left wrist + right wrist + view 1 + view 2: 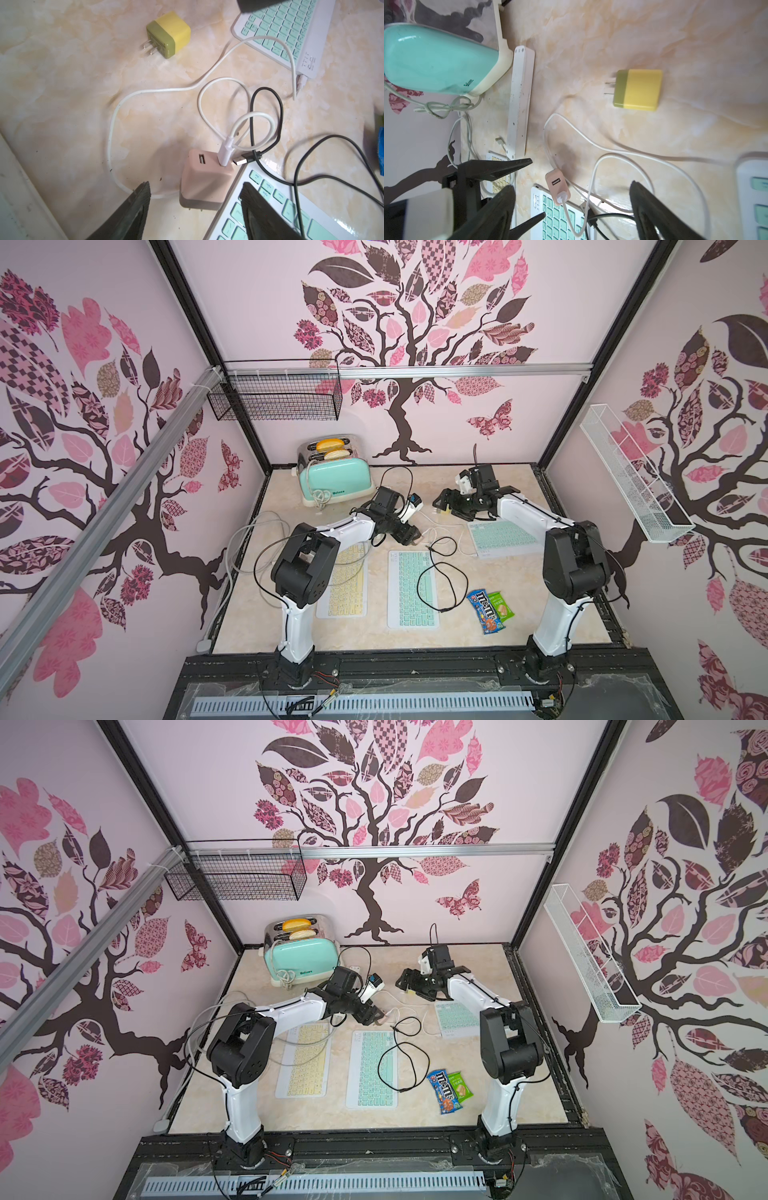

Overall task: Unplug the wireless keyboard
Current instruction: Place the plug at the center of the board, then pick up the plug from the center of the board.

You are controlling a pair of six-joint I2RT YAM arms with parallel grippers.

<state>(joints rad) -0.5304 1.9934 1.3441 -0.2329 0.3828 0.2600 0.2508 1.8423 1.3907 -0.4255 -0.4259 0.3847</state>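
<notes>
Straddling the pink USB charger (205, 176) just beside the far end of the middle mint keyboard (411, 593), the left gripper (196, 184) has its jaws open, one on each side, pinching nothing. From that charger a white cable (158, 91) loops across the table (62, 83) to the right mint keyboard (291, 27); its plug sits at the keyboard's edge, though I cannot tell whether it is seated. Near the loose yellow charger (638, 89), the right gripper (572, 185) hangs with jaws wide and empty.
</notes>
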